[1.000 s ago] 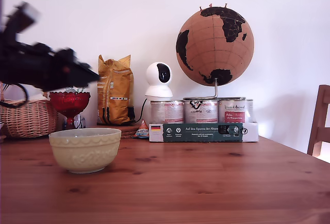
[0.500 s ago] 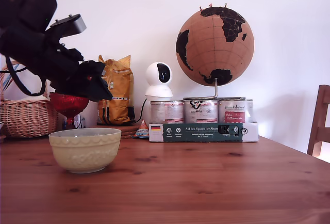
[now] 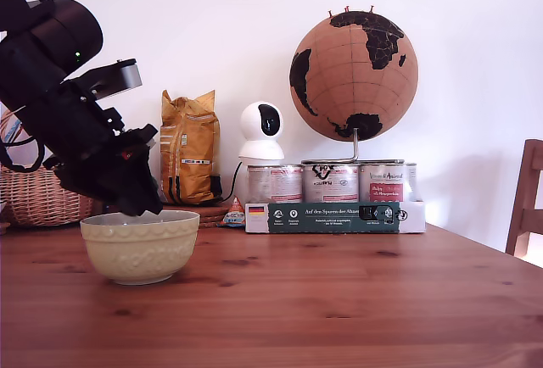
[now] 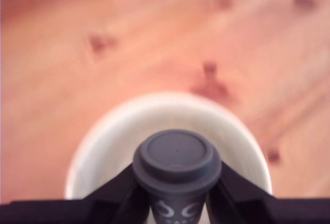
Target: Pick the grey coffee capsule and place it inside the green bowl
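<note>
We are seeing the tool [image 4: 178, 193] gripping the grey capsule [image 4: 177, 162] between its two black fingers [image 4: 116, 195], narrowed onto the capsule's sides. It is hanging right over the bowl [image 3: 140, 245], which is sitting on the desk [image 3: 339, 300] at the exterior view's left.

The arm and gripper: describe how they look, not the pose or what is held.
The arm is matte black and chunky, with a rounded cylindrical joint housing carrying a small green light, a grey flat plate beside it, and a black cable looping beneath. The gripper is black too, with a small red spot; the wrist view shows two angular black fingers.
</note>
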Robot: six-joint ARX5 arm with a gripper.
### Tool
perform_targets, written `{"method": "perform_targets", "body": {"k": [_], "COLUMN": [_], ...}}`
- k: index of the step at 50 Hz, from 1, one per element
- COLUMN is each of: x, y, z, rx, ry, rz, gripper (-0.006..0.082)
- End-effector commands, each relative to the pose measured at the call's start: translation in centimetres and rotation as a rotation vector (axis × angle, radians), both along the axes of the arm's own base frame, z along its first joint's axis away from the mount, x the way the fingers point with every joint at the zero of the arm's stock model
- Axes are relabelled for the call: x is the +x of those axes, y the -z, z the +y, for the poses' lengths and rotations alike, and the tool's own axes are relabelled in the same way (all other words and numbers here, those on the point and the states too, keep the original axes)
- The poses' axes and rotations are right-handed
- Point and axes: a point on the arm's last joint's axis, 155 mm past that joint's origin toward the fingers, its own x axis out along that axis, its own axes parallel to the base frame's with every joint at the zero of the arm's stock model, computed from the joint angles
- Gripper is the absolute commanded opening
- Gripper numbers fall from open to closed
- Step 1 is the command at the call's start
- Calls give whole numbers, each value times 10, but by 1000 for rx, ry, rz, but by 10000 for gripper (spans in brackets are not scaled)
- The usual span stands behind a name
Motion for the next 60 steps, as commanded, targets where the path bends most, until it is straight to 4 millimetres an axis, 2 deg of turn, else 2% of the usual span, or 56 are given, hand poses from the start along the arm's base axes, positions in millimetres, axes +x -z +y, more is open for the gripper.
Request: {"method": "perform_targets", "body": {"k": [1, 14, 16, 22, 28, 35, 44, 60], "x": [-6, -11, -10, -7, -5, 0, 2, -7], "y": [7, 10, 9, 0, -20, -54, -90, -131], "z": [-1, 0, 0, -1, -1, 4, 25, 70], "rx": [13, 20, 18, -6, -33, -59, -33, -13], "ry": [9, 10, 8, -16, -31, -74, -163, -283], "rz": [24, 50, 48, 40, 0, -84, -178, -258], "gripper": [323, 315, 280, 102, -21, -24, -24, -24]}}
